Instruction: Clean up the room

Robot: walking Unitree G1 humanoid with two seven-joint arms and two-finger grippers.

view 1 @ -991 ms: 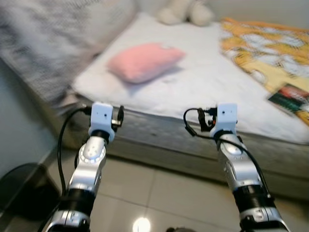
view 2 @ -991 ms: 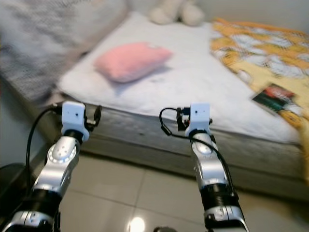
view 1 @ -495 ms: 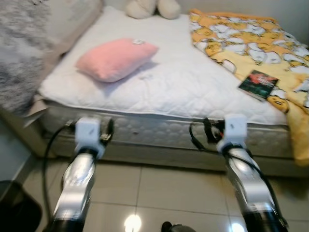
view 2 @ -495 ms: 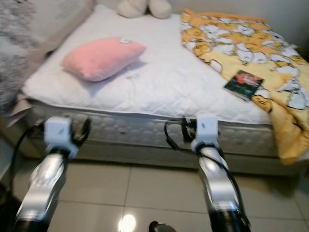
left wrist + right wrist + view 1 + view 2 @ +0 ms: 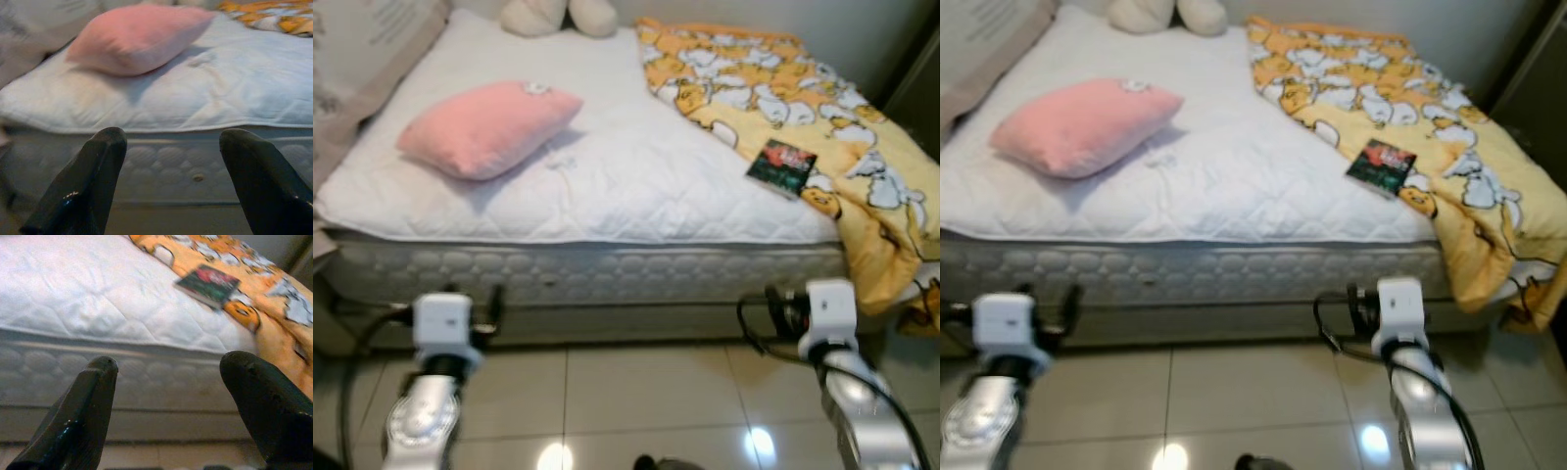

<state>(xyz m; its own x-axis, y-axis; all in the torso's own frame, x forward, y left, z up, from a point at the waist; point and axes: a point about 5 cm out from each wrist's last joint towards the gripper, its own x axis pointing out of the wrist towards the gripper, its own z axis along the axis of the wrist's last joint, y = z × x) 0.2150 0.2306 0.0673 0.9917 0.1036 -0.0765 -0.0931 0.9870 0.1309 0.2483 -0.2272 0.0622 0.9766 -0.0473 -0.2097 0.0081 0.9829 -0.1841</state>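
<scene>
A bed with a white mattress (image 5: 636, 186) stands before me. On it lie a pink pillow (image 5: 484, 125), a yellow patterned blanket (image 5: 773, 88) and a dark book (image 5: 781, 164) at the blanket's edge. A cream plush toy (image 5: 558, 15) sits at the far end. Both arms are held up over the floor short of the mattress side. My left gripper (image 5: 171, 181) is open, facing the mattress side below the pillow (image 5: 137, 36). My right gripper (image 5: 171, 406) is open too, facing the mattress edge below the book (image 5: 208, 284).
Glossy beige tiles (image 5: 636, 401) cover the floor between me and the bed. A grey cushion (image 5: 362, 39) leans at the bed's left side. The blanket hangs over the bed's right corner (image 5: 886, 264) toward the floor. A dark panel (image 5: 915, 78) stands at the far right.
The camera has swung to the right and the bed now sits more to the left in view, sharper. Both arms appear lower in the picture. Both grippers' fingers were in view earlier.
</scene>
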